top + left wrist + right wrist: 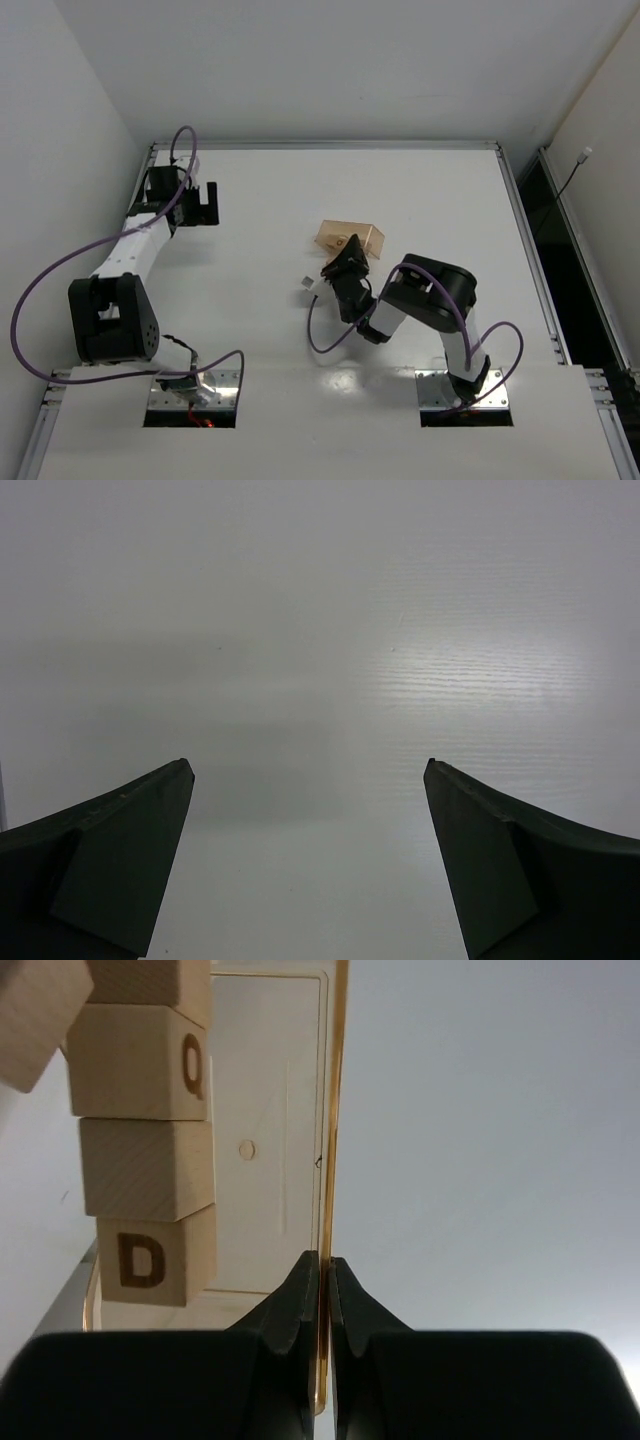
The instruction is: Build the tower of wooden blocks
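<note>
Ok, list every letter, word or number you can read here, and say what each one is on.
"Q": on a wooden cube, the Q block, in the right wrist view.
"D": on the D block, two cubes along the same row.
The plain cube between them and the amber tray show no text; nothing else is readable in any view.

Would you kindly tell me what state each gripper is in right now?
Left gripper: open, nothing between its fingers.
Right gripper: closed, fingers pinching the thin wall of the amber tray.
</note>
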Available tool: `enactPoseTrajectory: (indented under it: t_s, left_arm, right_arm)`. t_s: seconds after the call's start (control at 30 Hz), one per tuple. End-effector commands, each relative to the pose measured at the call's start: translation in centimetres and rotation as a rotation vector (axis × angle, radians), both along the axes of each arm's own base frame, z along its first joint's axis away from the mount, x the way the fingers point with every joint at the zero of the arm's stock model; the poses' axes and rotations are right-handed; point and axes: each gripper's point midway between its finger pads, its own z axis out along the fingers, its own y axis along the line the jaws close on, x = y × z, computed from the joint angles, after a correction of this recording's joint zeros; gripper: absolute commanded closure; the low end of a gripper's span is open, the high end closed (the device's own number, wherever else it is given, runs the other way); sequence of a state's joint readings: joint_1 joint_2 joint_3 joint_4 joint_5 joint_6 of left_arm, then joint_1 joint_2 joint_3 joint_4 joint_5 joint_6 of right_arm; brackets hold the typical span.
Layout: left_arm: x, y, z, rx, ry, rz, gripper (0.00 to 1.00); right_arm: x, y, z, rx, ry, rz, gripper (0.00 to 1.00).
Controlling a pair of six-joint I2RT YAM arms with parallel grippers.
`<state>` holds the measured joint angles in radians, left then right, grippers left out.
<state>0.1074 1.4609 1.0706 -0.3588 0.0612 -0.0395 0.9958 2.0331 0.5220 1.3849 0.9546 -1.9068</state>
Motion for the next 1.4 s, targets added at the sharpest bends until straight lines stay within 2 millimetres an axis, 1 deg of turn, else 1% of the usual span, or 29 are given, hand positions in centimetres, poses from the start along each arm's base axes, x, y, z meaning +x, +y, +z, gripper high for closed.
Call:
enactPoseTrajectory:
  t_s: [0.0,0.07,0.17,0.23,0.33,0.37,0.43,0.47,0.53,0.6,0.63,0.7,0.73,0.77,0.83,0.87,0.9,0.93,0.97,1.0,1.03,1.07,1.1,1.17,1.2,1.23,1.3,1.33,1.37]
  left_arm:
    - [1.1,-0.1,1.7,-0.034,-0.046,-0.002,0.00]
    - [1.0,-0.3,1.2,-0.043,-0.027,-0.009,0.00]
    - [1.0,-0.4,1.2,-0.049,-0.028,-0.016,0.00]
    - [0.9,-0.4,1.6,-0.048,-0.037,-0.016,0.00]
    - [0.9,-0.8,1.6,-0.061,-0.038,-0.031,0.00]
    - [0.9,-0.8,1.6,-0.061,-0.038,-0.031,0.00]
    - [0.9,-0.9,1.6,-0.067,-0.039,-0.038,0.00]
    - [0.7,-1.0,1.5,-0.069,-0.028,-0.037,0.00]
    - [0.7,-1.0,1.8,-0.068,-0.037,-0.038,0.00]
    - [0.7,-0.8,1.8,-0.062,-0.036,-0.031,0.00]
    - [0.6,-0.8,2.2,-0.060,-0.047,-0.031,0.00]
    - [0.4,-0.8,1.6,-0.061,-0.038,-0.031,0.00]
    - [0.4,-0.8,1.6,-0.061,-0.038,-0.031,0.00]
    - [0.4,-0.8,1.6,-0.061,-0.038,-0.031,0.00]
    - [0.4,-1.0,1.6,-0.068,-0.039,-0.039,0.00]
    - [0.4,-1.0,1.6,-0.069,-0.039,-0.039,0.00]
    - [0.6,-1.0,2.0,-0.067,-0.048,-0.039,0.00]
    - [0.6,-1.0,2.0,-0.067,-0.048,-0.039,0.00]
    - [0.6,-1.0,2.0,-0.067,-0.048,-0.039,0.00]
    - [0.8,-1.1,2.1,-0.072,-0.057,-0.046,0.00]
    - [0.8,-1.1,2.1,-0.065,-0.058,-0.052,0.00]
    - [0.8,-1.1,2.1,-0.065,-0.058,-0.052,0.00]
    - [0.8,-1.1,2.1,-0.065,-0.058,-0.052,0.00]
    - [1.0,-1.0,2.3,-0.079,-0.070,-0.059,0.00]
    - [1.2,-1.3,2.4,-0.090,-0.072,-0.072,0.00]
    - [1.2,-1.2,2.4,-0.083,-0.072,-0.078,0.00]
    - [1.2,-1.7,2.1,-0.102,-0.065,-0.097,0.00]
    - [1.2,-1.7,2.1,-0.102,-0.065,-0.097,0.00]
    - [1.2,-1.9,2.1,-0.110,-0.066,-0.106,0.00]
  right_arm:
    - [-0.8,0.7,8.8,0.173,-0.290,0.105,1.00]
    - [-0.8,1.1,9.6,0.166,-0.309,0.113,1.00]
    - [-0.8,1.5,11.1,0.166,-0.343,0.118,1.00]
    - [-0.5,1.9,12.7,0.186,-0.379,0.110,1.00]
    - [-0.6,2.6,13.3,0.172,-0.398,0.136,1.00]
    - [-0.3,3.0,14.4,0.205,-0.423,0.131,1.00]
    - [-0.1,3.6,14.9,0.209,-0.439,0.139,1.00]
    - [0.3,3.6,15.5,0.236,-0.451,0.114,1.00]
    - [0.4,3.7,15.1,0.241,-0.444,0.116,1.00]
    - [0.5,3.6,15.4,0.266,-0.449,0.101,1.00]
    - [0.7,3.9,16.4,0.295,-0.471,0.097,1.00]
    - [1.5,2.9,16.6,0.339,-0.473,0.037,1.00]
    - [1.8,2.8,17.7,0.389,-0.492,0.012,1.00]
    - [2.6,2.1,16.8,0.409,-0.450,-0.051,1.00]
    - [4.0,1.0,16.4,0.457,-0.419,-0.127,1.00]
    - [4.5,-0.5,15.8,0.505,-0.380,-0.235,1.00]
    - [6.2,-1.2,13.6,0.543,-0.293,-0.309,1.00]
    - [7.1,-1.4,13.6,0.606,-0.256,-0.364,1.00]
    - [7.7,-2.0,14.1,0.692,-0.210,-0.403,1.00]
    - [7.5,-3.6,7.2,0.690,0.054,-0.536,1.00]
    - [9.7,-0.8,9.8,0.901,0.205,-0.497,1.00]
    - [8.4,-2.6,5.9,0.808,0.382,-0.650,1.00]
    - [10.1,-2.5,6.5,1.010,0.439,-0.690,1.00]
    - [10.3,-3.8,5.1,1.093,0.534,-0.745,1.00]
    - [10.8,-5.9,4.5,1.150,0.569,-0.817,1.00]
    - [10.6,-5.7,3.3,1.193,0.671,-0.830,1.00]
    - [10.5,-7.6,2.1,1.296,0.775,-0.910,1.00]
    - [10.7,-8.3,2.1,1.338,0.797,-0.929,1.00]
    - [10.9,-9.0,1.6,1.374,0.820,-0.954,1.00]
